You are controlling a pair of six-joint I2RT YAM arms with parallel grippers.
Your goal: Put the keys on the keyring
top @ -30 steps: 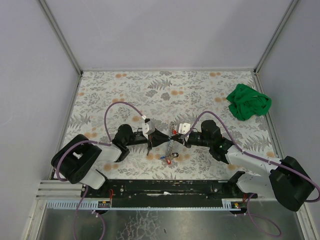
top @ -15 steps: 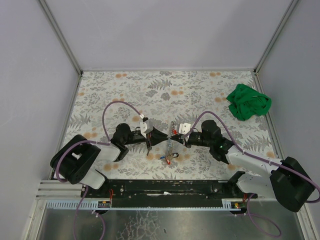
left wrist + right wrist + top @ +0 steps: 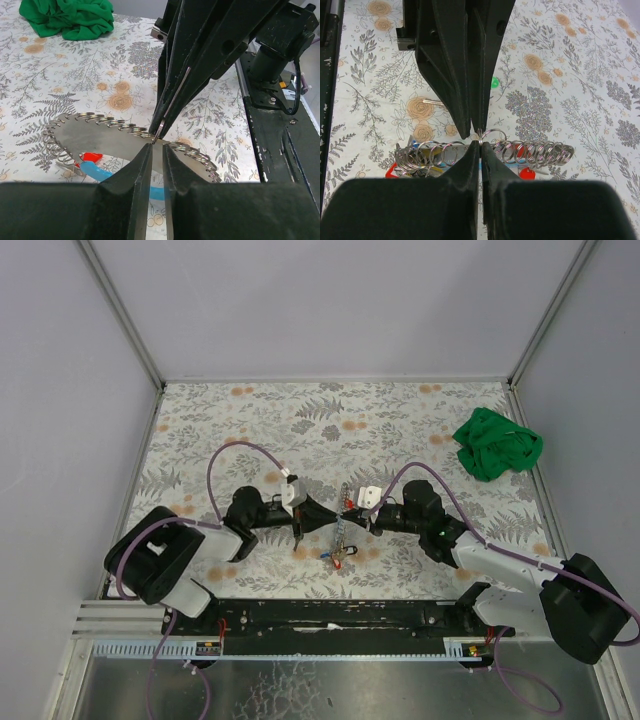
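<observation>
At mid-table, the keyring chain [image 3: 342,528] lies near-to-far; left gripper [image 3: 156,146] and right gripper [image 3: 480,144] seemingly pinch it.

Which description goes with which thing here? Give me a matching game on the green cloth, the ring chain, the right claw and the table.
1 green cloth
2 ring chain
3 right gripper
4 table

A flowered pattern
B shut, pinching a ring
C crumpled, far right corner
D silver, mid-table

Pairs: 1-C; 2-D; 3-B; 4-A
</observation>
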